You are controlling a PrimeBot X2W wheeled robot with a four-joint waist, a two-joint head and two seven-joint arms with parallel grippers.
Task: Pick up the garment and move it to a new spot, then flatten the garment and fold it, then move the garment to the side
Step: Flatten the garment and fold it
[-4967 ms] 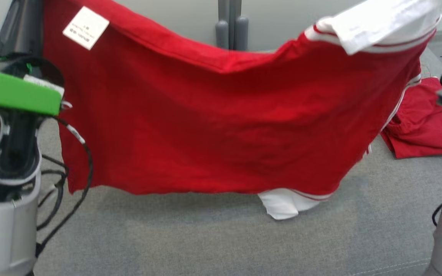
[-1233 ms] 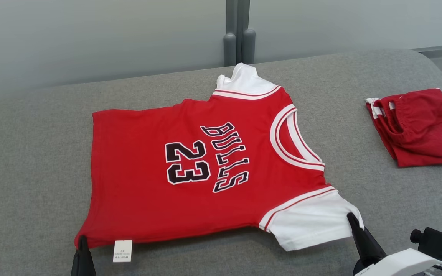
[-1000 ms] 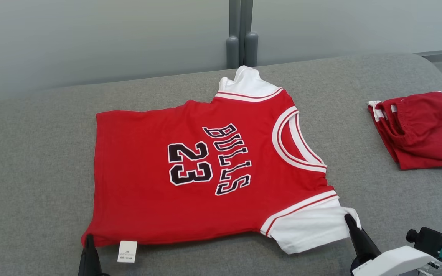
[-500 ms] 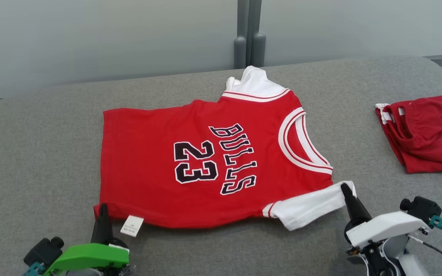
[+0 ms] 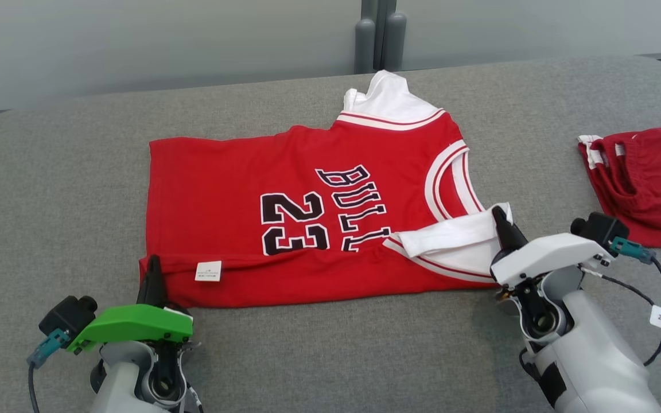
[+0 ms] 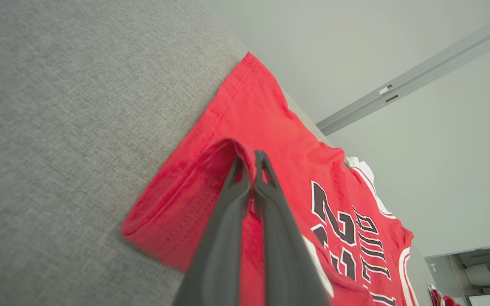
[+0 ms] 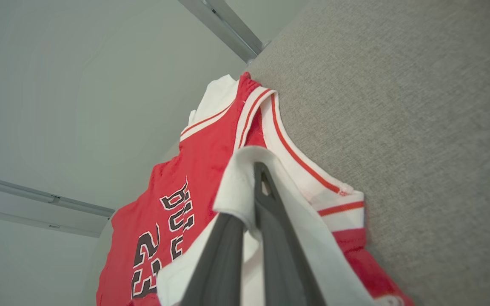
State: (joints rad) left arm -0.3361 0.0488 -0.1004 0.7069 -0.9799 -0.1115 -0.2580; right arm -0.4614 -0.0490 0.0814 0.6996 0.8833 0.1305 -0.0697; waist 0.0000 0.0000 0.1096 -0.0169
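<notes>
Half a second has turned flattening into folding: the red garment (image 5: 307, 201), lying in the middle of the grey bench (image 5: 49, 201), now has its near edge lifted and carried over, covering the lower part of the lettering. The left gripper (image 5: 153, 267) has its jaws clamped on the hem corner, the right gripper (image 5: 499, 215) on the white sleeve (image 5: 451, 241). I judge the edge should next be laid down further across. A folded red piece (image 5: 646, 178) sits well apart to the right.
</notes>
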